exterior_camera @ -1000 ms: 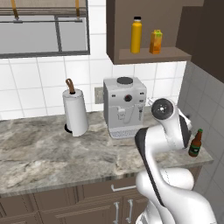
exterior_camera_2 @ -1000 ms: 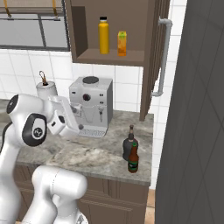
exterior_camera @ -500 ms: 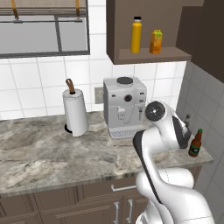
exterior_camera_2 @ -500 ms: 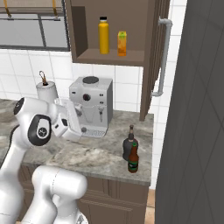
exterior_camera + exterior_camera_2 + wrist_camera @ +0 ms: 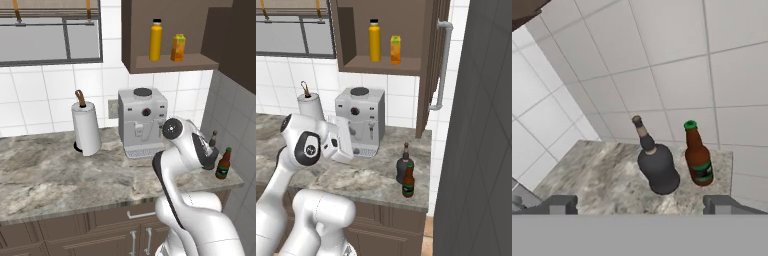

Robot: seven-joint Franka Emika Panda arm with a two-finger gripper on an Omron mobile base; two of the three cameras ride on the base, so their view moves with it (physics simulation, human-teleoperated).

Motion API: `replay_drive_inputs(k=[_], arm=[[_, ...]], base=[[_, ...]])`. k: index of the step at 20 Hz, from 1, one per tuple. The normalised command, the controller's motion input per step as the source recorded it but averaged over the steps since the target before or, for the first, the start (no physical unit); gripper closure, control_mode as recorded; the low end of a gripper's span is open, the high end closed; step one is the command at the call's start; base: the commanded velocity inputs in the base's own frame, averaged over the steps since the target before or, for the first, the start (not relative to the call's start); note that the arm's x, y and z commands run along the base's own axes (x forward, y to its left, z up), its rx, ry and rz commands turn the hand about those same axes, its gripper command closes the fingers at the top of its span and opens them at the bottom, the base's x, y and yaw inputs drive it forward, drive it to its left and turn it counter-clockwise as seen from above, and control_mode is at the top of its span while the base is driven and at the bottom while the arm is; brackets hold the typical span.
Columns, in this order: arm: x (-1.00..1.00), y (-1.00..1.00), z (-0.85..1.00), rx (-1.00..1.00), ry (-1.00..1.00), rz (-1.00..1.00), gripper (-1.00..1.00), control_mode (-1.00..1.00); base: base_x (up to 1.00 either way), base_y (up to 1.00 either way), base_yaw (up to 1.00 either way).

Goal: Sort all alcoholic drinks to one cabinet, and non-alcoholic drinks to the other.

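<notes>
A squat black bottle (image 5: 657, 167) and a slim brown beer bottle (image 5: 698, 156) with a green label stand side by side at the counter's right end, by the tiled wall. In the right base view the beer bottle (image 5: 408, 181) stands in front of the black one (image 5: 404, 162). My gripper (image 5: 639, 205) is open and empty, a little short of both and pointing at them. A tall yellow-orange bottle (image 5: 156, 40) and an orange juice carton (image 5: 177, 48) stand on the shelf of the open wall cabinet (image 5: 381, 65). Its door (image 5: 428, 75) carries a long grey handle.
A grey coffee machine (image 5: 142, 122) stands under the cabinet, with a paper towel roll (image 5: 86, 127) to its left. The marble counter (image 5: 50, 175) stretches left. A tall dark grey panel (image 5: 481, 125) closes the counter's right side. Brown drawers (image 5: 130, 215) lie below.
My arm has swung right along the counter, bringing the hand closer to the two dark bottles. The jaws stay open. The bottles have not moved.
</notes>
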Motion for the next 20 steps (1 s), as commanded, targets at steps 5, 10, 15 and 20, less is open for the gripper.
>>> replay_drive_inputs(k=[5, 10, 15, 20], arm=[[0.12, -0.17, -0.11, 0.00, 0.00, -0.07, -1.00, -1.00], [0.09, -0.18, -0.07, -0.02, 0.03, -0.06, -1.00, -1.00], [0.06, -0.15, -0.09, -0.02, 0.05, -0.04, -1.00, -1.00], [0.07, -0.17, -0.12, -0.01, 0.08, -0.01, -1.00, -1.00]], base=[[0.00, 0.00, 0.00], [0.00, 0.00, 0.00], [0.00, 0.00, 0.00], [0.00, 0.00, 0.00]])
